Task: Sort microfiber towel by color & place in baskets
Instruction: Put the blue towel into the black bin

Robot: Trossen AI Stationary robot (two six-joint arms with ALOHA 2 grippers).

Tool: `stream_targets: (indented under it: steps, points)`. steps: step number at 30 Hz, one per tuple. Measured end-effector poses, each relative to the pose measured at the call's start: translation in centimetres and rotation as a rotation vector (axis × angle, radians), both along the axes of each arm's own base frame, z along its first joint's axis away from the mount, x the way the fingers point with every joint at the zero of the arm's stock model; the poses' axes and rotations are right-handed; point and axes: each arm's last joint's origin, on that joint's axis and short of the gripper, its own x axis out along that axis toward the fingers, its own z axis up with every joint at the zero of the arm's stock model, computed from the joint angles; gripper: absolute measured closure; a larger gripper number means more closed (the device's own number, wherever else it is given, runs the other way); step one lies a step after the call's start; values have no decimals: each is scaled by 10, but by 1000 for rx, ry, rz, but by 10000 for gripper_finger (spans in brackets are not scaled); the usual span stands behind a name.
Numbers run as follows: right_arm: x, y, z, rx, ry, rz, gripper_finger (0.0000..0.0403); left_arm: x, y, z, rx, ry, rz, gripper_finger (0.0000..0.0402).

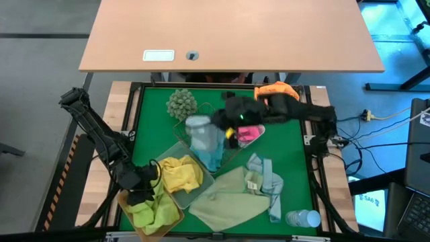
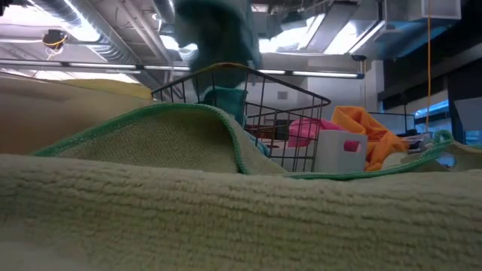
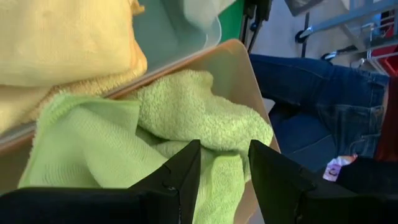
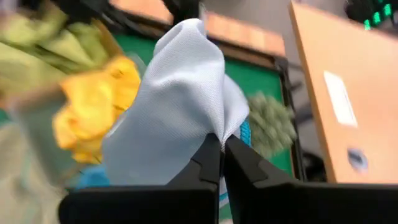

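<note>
My right gripper [image 1: 225, 122] is shut on a light blue towel [image 1: 200, 129] over the dark wire mesh basket [image 2: 252, 113], which holds blue cloth [image 1: 209, 153]. The towel shows blurred at the top of the low view [image 2: 215, 30]. My left gripper [image 3: 224, 171] is open at the near left, just over the lime green towels [image 3: 186, 118] in the amber basket [image 1: 176, 216]. I cannot tell whether it touches them. Yellow towels [image 1: 180, 173] lie in the frosted clear basket. A pink towel [image 1: 250, 133] and an orange towel [image 1: 275, 89] lie to the right. My right gripper pinches a bunched part of the light blue towel [image 4: 210, 124] between its two fingers. The fingers come from the table's right side. The towel is lifted and hangs slack past the fingertips over the wire basket; one layer or several, I cannot tell.
A round grey-green bobbly ball [image 1: 181, 102] lies at the far left. A large pale green cloth [image 1: 232, 196] and a grey-blue towel [image 1: 265, 176] lie at the near side, with a clear bottle [image 1: 302, 218] at the near right. A person's jeans [image 3: 317, 99] show beyond the table.
</note>
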Motion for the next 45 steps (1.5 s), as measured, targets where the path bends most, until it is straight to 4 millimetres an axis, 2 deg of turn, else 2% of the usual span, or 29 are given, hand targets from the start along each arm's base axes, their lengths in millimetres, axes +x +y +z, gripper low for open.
stream_targets:
  steps: [3,7,12,15,21,26,33,45]
  points:
    - [3,-21,-13,20,77,-74,396,1,0,0,20,-26,0,272]
    - [15,-38,-50,89,186,-88,396,1,0,1,34,-45,1,272]
    - [33,-43,-102,141,240,-57,396,4,-1,4,33,-116,11,272]
    - [36,-42,-134,158,291,-45,395,7,-3,8,25,-180,13,272]
    - [31,-41,-173,171,388,-95,395,11,-5,14,35,-287,8,272]
    - [29,-41,-183,187,416,-121,395,12,-4,14,74,-318,19,272]
    - [31,-41,-182,195,392,-112,384,12,-4,14,78,-320,22,272]
    - [32,-35,-181,258,392,-68,236,12,-4,14,79,-319,22,272]
